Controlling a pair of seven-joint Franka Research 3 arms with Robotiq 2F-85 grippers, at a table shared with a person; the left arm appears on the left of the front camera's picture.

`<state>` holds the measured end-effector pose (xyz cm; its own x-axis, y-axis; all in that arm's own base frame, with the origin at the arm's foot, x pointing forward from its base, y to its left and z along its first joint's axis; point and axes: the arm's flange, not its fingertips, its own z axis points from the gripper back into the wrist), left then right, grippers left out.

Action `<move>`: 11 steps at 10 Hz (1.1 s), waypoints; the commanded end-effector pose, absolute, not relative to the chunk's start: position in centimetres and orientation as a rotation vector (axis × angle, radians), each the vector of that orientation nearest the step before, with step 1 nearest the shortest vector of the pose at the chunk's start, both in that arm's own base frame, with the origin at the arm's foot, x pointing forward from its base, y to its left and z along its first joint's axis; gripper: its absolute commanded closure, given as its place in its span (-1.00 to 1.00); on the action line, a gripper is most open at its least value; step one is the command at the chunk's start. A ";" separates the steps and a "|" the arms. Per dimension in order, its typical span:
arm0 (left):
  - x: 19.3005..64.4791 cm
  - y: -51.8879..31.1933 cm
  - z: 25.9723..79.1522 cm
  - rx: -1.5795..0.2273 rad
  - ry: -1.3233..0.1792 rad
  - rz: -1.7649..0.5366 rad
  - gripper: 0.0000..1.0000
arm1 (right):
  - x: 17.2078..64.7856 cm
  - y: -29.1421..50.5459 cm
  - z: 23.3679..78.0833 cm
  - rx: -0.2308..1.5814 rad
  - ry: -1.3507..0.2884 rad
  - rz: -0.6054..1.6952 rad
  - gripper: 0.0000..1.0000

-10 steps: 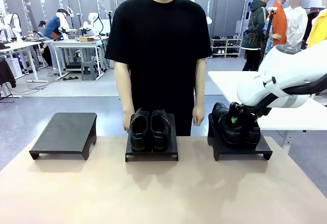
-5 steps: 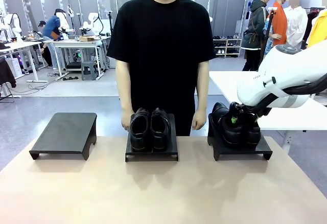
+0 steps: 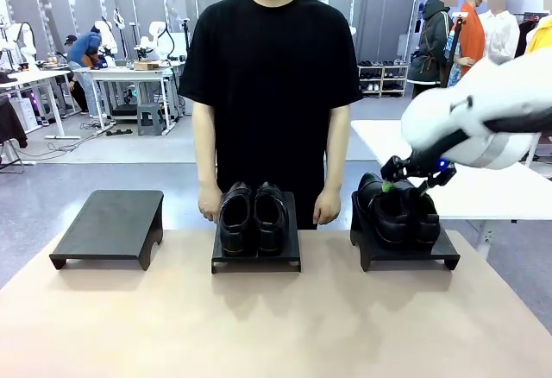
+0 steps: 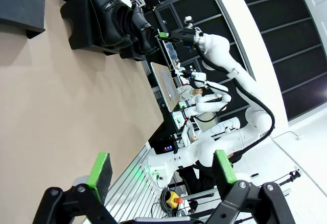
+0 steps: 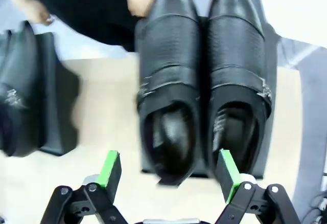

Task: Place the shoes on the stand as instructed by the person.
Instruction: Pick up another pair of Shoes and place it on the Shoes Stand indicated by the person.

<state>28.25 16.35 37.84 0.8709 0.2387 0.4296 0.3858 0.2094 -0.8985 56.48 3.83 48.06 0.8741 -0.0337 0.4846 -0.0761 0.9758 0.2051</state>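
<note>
2 glossy black strapped shoes point(image 3: 252, 216) side by side on the middle stand point(image 3: 256, 255), sloped and matte. To its right, 2 more shoes point(image 3: 398, 212) on the right stand point(image 3: 405, 252), pebbled leather, perhaps blurred. Just above, right gripper point(image 3: 404, 186) spread wide, empty. To its left, bare stand point(image 3: 109, 225). Left gripper point(image 4: 162, 169) wide, empty. Behind, person point(image 3: 269, 93), arms down.

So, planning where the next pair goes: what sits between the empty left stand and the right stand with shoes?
In the front view, the middle stand with a pair of black shoes sits between the empty left stand and the right stand.
</note>
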 end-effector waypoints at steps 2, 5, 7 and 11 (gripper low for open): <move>28.2 16.4 38.1 -1.389 -0.561 -0.120 -1.00 | 49.9 -2.2 52.5 0.444 -0.437 -0.019 -0.89; 28.2 16.4 38.1 -1.389 -0.561 -0.120 -1.00 | 43.9 -9.0 53.1 0.804 -0.166 0.031 -0.89; 28.2 16.4 38.1 -1.389 -0.561 -0.120 -1.00 | 40.3 -13.7 51.9 0.976 -0.114 0.036 -0.89; 28.2 16.4 38.1 -1.389 -0.561 -0.120 -1.00 | 29.4 -21.2 45.9 1.208 -0.201 -0.137 -0.89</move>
